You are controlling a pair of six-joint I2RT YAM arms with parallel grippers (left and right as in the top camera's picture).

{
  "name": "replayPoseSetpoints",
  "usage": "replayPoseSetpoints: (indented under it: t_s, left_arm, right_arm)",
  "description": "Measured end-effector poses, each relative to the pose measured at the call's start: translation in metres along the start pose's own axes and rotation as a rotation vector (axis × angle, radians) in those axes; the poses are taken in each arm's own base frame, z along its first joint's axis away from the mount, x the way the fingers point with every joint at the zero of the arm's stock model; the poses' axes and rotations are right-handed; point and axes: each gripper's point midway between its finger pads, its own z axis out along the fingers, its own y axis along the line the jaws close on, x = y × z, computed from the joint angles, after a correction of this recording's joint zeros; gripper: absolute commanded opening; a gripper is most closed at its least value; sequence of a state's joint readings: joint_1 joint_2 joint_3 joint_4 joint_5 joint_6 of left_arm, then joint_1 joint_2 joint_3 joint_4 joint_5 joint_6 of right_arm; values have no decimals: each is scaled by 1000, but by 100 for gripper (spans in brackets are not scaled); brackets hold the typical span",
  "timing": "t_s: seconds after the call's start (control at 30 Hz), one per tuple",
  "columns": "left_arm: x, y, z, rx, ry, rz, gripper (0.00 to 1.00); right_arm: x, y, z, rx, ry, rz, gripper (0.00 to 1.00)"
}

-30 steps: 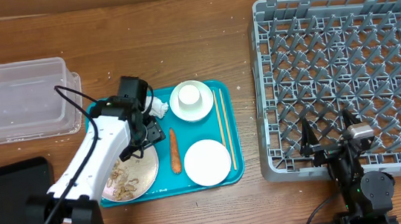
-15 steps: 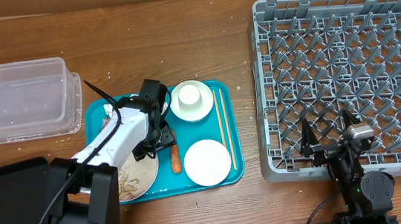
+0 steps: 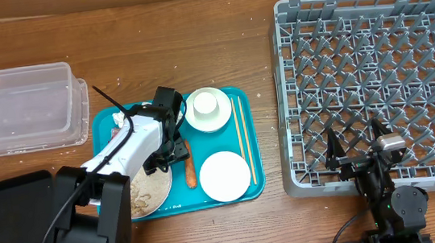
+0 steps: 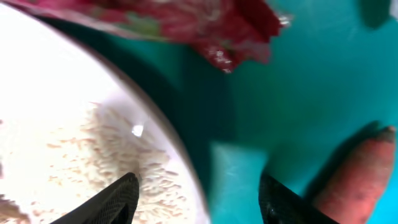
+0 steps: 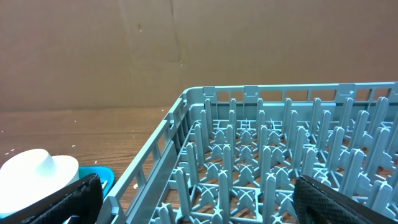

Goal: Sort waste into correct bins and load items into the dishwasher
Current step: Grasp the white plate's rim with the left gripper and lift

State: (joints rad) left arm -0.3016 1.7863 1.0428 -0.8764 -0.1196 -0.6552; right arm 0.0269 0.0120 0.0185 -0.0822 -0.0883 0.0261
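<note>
Red wrapper (image 4: 205, 28) just ahead of left end effector (image 4: 199, 199), on teal tray (image 4: 323, 81). Fingers spread, empty, straddling plate (image 4: 168, 137) rim. Carrot (image 4: 354, 180) just outside right finger.

Risks:
- closing here likely pinches plate edge, not wrapper
- plate tips, rice (image 4: 93, 155) spills
- finger may nudge carrot

Right end effector (image 5: 199, 205) spread, over dish rack (image 5: 261, 149).

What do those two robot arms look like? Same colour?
No. The left arm has smooth white shells with black joints and a thin black cable looping along it. The right arm looks all black, with a small silver block on top. The left gripper and right gripper both have black tapered fingers.
</note>
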Motion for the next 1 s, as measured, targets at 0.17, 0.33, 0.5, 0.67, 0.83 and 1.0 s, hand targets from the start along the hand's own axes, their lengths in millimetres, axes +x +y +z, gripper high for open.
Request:
replayPoseSetpoints:
  t_s: [0.17,0.33,0.5,0.67,0.83,1.0]
  left_arm:
    - [2,7,-2,-42,13,5,65]
    - [-9,3,-7,-36,-18,4,58]
    - [-10,3,-7,-37,-22,9,52]
    - [-10,3,-7,-37,-23,11,49]
    - [-10,2,-7,-34,-20,11,48]
    - [-9,1,-7,-25,-16,11,48]
  right_arm:
    - [0,0,0,0,-1,0,100]
    - [0,0,0,0,0,0,100]
    - [0,0,0,0,0,0,100]
    - [0,0,0,0,-1,0,100]
    - [0,0,0,0,0,0,100]
    - [0,0,0,0,0,-1,100]
